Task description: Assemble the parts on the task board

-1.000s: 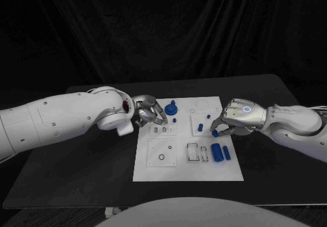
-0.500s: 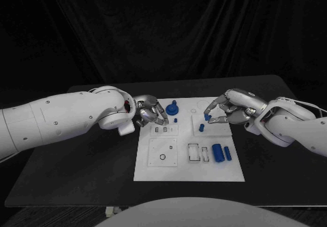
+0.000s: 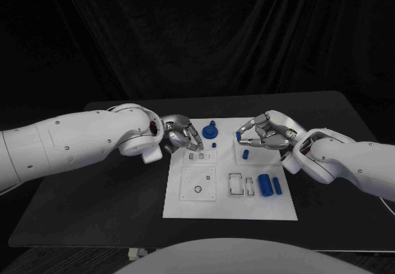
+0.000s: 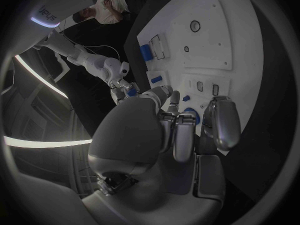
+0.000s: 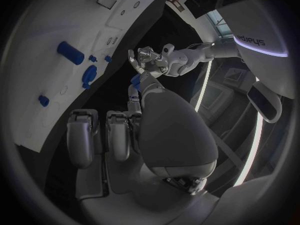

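Board (image 3: 229,205) = landmark, white plate mid-table. Near edge bare. On its right side lie a thick blue cylinder (image 3: 264,184) and a thinner blue pin (image 3: 277,185), just beside each other, both flat, not seated. Left of them, rectangular slots (image 3: 240,184) look empty; a small ring (image 3: 197,190) sits on the near-left panel. Further back, a short blue peg (image 3: 246,153) stands or lies on the right-centre panel, can't tell if seated. At the far-centre, a blue knob part (image 3: 209,133) stands upright with a tiny blue piece (image 3: 214,145) just beside it.

Right hand (image 3: 265,136) hovers above the far-right of the board, pinching a small blue part (image 3: 238,136) between fingertips, other fingers curled in. Left hand (image 3: 181,136) sits at the far-left edge, fingers curled down close to the small slots; whether it holds anything, can't tell.

Step in hand, as judged: carry the pinched part to its seat at the board's far side. Do it well: keep it upright, line it over the hole before lowering, descend straight, release only once seated. Stay clear of the knob part and the left fingers; risk is tilt or jamming.
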`<action>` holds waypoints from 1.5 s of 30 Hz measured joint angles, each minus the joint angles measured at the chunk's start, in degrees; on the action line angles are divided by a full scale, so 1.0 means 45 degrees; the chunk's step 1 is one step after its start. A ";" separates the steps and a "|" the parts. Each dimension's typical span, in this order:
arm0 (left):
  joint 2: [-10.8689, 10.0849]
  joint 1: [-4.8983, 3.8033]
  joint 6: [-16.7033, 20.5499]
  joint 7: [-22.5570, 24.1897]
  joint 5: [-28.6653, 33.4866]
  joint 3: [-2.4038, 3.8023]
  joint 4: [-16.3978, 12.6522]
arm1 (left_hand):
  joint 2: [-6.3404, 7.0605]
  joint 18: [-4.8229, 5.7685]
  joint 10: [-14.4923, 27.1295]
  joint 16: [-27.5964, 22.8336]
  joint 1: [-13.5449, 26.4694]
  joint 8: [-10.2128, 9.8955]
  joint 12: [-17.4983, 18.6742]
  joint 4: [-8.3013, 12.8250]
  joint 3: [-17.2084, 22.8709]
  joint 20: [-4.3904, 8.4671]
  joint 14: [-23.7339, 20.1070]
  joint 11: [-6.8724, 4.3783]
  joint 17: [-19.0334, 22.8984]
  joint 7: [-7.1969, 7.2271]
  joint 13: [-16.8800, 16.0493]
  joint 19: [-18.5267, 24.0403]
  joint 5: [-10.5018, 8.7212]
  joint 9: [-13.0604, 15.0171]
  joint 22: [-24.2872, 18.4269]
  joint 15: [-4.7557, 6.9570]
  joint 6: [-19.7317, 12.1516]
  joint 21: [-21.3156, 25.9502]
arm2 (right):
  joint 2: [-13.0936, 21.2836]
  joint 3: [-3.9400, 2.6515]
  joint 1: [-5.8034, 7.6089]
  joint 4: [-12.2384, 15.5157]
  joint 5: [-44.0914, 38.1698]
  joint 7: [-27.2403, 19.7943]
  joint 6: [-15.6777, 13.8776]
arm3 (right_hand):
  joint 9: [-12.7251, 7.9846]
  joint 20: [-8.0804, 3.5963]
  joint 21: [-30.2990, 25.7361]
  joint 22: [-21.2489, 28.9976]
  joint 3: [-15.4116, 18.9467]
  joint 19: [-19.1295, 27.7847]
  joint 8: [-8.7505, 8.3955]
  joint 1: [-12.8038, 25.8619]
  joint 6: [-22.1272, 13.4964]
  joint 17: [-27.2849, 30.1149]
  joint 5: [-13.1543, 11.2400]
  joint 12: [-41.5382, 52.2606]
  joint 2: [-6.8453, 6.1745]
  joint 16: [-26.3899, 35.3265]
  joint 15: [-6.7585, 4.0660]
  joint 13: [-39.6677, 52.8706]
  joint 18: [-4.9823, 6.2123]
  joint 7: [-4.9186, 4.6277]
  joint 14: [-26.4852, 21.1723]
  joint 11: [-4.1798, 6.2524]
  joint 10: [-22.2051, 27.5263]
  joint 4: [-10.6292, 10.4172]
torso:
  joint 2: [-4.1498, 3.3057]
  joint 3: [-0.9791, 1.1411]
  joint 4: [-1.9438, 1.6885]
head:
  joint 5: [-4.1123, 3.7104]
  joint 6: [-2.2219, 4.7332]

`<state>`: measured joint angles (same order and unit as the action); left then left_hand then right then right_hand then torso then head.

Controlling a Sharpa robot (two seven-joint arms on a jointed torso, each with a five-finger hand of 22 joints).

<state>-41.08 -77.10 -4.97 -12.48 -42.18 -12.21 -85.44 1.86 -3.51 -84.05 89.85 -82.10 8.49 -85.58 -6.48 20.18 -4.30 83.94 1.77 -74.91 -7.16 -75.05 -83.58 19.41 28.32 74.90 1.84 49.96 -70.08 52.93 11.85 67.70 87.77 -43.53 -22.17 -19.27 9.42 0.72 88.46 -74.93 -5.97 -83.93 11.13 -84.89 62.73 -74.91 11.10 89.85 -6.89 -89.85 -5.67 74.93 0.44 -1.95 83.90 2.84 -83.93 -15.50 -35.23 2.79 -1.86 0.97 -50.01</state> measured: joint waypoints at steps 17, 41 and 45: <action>-0.0123 0.0001 -0.0029 -0.0005 0.0000 0.0000 -0.0045 | 0.0000 0.0000 0.0001 0.0000 0.0000 0.0000 0.0000 -0.0034 -0.0035 0.0000 0.0000 -0.0002 0.0000 -0.0047 0.0000 0.0000 0.0000 -0.0024 0.0009 0.0000 0.0047 0.0054 | -0.0408 -0.0006 -0.0174 -0.0368 0.1780 -0.0045 0.0965 | 0.0028 0.0045 0.0000 0.0002 0.0380 -0.0045 -0.0257 -0.0261 -0.0162 0.0000 0.3019 0.0000 0.0277 0.0000 0.0023 0.0000 -0.0001 -0.0067 0.0023 0.0000 -0.0001 0.0246 | 0.0010 0.0004 0.0016 | 0.0209 0.0000; -0.0176 0.0001 -0.0112 -0.0056 0.0002 0.0000 -0.0046 | 0.0000 0.0000 0.0003 0.0000 0.0000 0.0000 -0.0001 -0.0034 -0.0035 0.0000 0.0000 -0.0003 0.0000 -0.0047 -0.0002 0.0000 0.0000 -0.0024 0.0006 0.0000 0.0047 0.0054 | -0.0425 -0.0005 -0.0200 -0.0465 0.4149 -0.0210 0.4006 | 0.0028 0.0090 -0.0102 0.0004 0.0492 0.0000 -0.0415 -0.0165 -0.0385 0.0000 0.3694 0.0000 0.0504 0.0000 0.0032 0.0000 0.0000 -0.0153 0.0033 -0.0042 -0.0044 0.0176 | 0.0012 -0.0004 0.0013 | 0.0248 0.0000; -0.0170 0.0001 -0.0126 -0.0059 0.0002 0.0000 -0.0045 | 0.0000 0.0000 0.0004 0.0000 0.0000 0.0000 -0.0001 -0.0034 -0.0036 0.0000 0.0000 -0.0004 0.0000 -0.0047 -0.0002 0.0000 0.0000 -0.0046 0.0006 0.0000 0.0047 0.0053 | -0.0423 -0.0005 -0.0200 -0.0458 0.4622 -0.0189 0.4254 | 0.0029 0.0090 -0.0102 0.0005 0.0538 0.0001 -0.0392 -0.0151 -0.0400 0.0000 0.3633 0.0000 0.0517 0.0000 0.0032 0.0000 -0.0002 -0.0132 0.0033 -0.0043 -0.0044 0.0158 | 0.0015 -0.0004 0.0016 | 0.0259 0.0000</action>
<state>-41.85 -77.09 -5.54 -12.74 -42.17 -12.21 -85.65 1.86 -3.51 -84.03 89.85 -82.10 8.49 -85.59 -6.64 20.02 -4.30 83.94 1.75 -74.90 -7.37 -75.06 -83.58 19.41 28.12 74.93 1.84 50.17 -69.84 51.03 11.82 66.80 85.71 -22.73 -23.02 -0.13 9.55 1.13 88.00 -74.91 -3.55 -83.93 9.37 -85.56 60.93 -74.91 27.45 89.85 -4.56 -89.85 -5.52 74.93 0.44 -2.54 84.05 2.65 -84.13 -14.79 -35.16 2.77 -1.79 2.13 -50.01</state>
